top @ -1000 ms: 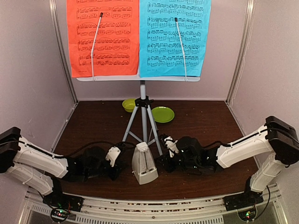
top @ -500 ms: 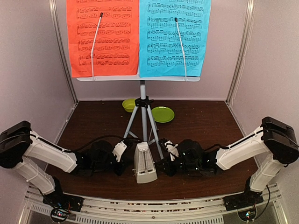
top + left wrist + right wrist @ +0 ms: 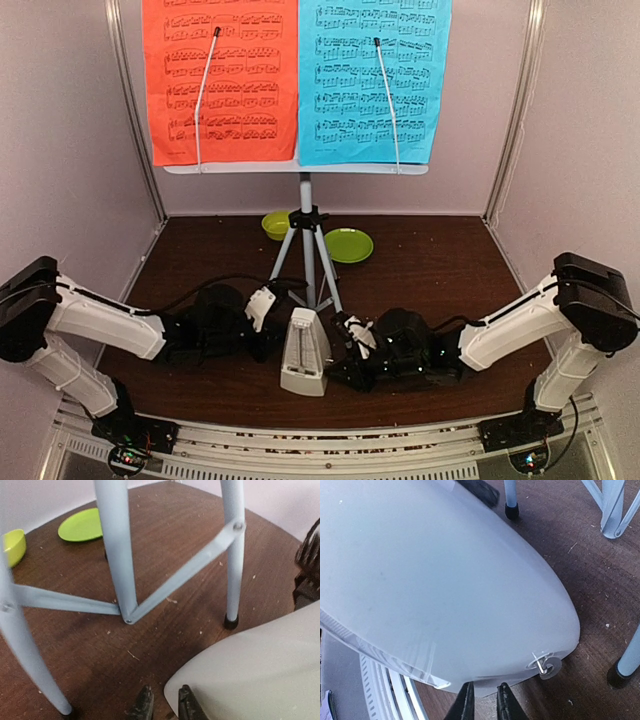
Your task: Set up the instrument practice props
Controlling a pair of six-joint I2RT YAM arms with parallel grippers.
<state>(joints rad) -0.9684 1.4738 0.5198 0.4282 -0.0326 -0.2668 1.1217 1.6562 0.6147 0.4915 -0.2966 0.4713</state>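
**Left gripper**: I see its two dark fingertips close together with only a narrow slit between them, right at the lower edge of the metronome. I cannot tell whether they pinch that edge or merely sit against it.

**Right gripper**: the finding is the same. The tips are nearly together below the metronome's pale side, just beside its small metal key. I cannot confirm a grip.

**Metronome position:** it stands on the table between the two grippers, just in front of the near legs of the tripod.

**Surface:** dark brown wood grain, scattered with pale crumbs and flecks.

**Further back:**
- The tripod's grey legs are spread, with black feet on the table and braces running to the centre post.
- Behind it, the green bowl sits to the left and the green plate lies flat to the right. Both are near the back wall.
- On top of the post, the desk carries the red sheet on the left and the blue sheet on the right.
- The two sheets sit edge to edge, each under a thin wire arm.

**Room and clearance:**
- Pale walls close off the left, right and back.
- Open table lies on either side of the tripod.
- Both arms lie low across the near corners.
- Clearance is tight at the metronome, with a tripod foot just beyond it in the right wrist view.
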